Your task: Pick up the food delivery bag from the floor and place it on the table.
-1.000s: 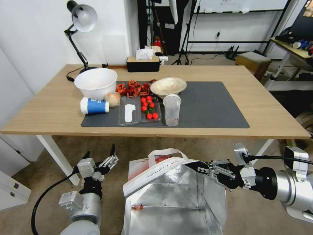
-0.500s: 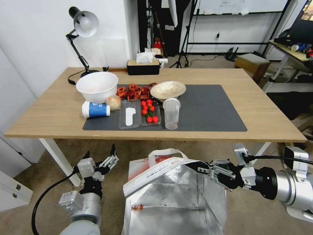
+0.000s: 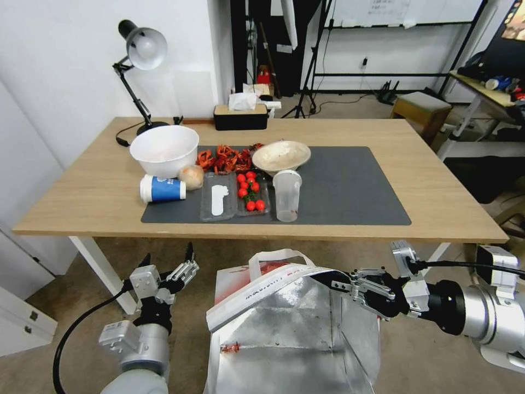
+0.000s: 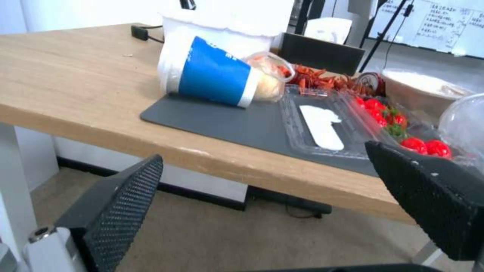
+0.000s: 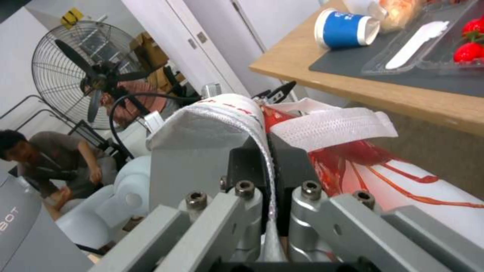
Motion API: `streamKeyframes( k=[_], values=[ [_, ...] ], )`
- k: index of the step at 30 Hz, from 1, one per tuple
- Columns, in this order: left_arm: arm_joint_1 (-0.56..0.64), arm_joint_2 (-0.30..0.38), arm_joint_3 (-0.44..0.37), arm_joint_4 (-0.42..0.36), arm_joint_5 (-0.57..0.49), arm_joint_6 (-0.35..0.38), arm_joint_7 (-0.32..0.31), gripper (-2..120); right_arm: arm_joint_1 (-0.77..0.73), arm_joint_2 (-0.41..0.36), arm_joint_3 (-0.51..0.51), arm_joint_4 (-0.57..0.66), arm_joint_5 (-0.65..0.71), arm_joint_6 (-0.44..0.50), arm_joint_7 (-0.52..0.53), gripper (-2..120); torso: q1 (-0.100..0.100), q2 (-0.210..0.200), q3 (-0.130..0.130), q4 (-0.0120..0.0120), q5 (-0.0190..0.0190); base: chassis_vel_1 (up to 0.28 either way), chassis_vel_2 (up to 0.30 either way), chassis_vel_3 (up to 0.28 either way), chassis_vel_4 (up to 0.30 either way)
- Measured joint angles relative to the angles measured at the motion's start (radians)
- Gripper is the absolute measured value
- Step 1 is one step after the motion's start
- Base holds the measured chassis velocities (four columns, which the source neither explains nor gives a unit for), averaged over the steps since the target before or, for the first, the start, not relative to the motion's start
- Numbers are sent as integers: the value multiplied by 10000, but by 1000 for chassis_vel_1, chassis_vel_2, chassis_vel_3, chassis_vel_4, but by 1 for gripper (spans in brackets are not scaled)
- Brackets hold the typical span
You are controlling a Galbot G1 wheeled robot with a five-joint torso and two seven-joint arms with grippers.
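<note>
The food delivery bag (image 3: 284,328), red and white outside with silver foil inside, hangs open in front of me below the table's near edge. My right gripper (image 3: 328,280) is shut on the bag's white rim at its right side. In the right wrist view the rim (image 5: 211,128) runs between the closed gripper (image 5: 267,158), with a white strap handle (image 5: 332,126) beyond. My left gripper (image 3: 169,262) stands open to the left of the bag, apart from it, its fingers (image 4: 121,204) spread wide. The light-wood table (image 3: 437,191) with a dark grey mat (image 3: 350,186) stands ahead.
On the mat's left half are a white bowl (image 3: 164,149), a blue cup (image 3: 162,189) on its side, a tray of tomatoes (image 3: 250,191), a clear cup (image 3: 287,195) and a beige bowl (image 3: 281,155). A lamp (image 3: 143,49) and tissue box (image 3: 240,115) stand behind. A stool (image 3: 421,106) is at back right.
The table and room have slid down in the head view, so the camera has moved. Both grippers and the bag keep their places in the picture.
</note>
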Motion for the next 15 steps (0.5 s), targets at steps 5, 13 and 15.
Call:
streamKeyframes(
  k=[5,13,15],
  values=[
    [-9,-12,6,0,-1,-1,0,100,6,-25,-1,-10,-4,13,-10,0,99,222,119,-1,0,0,0,0,0],
    [19,-44,17,16,-104,-160,-13,100,42,-78,-18,-40,-6,32,-18,0,255,590,335,-1,0,0,0,0,0],
    [19,-43,17,15,-113,-165,-13,100,46,-79,-23,-44,-7,34,-20,0,258,597,339,-1,0,0,0,0,0]
  ],
)
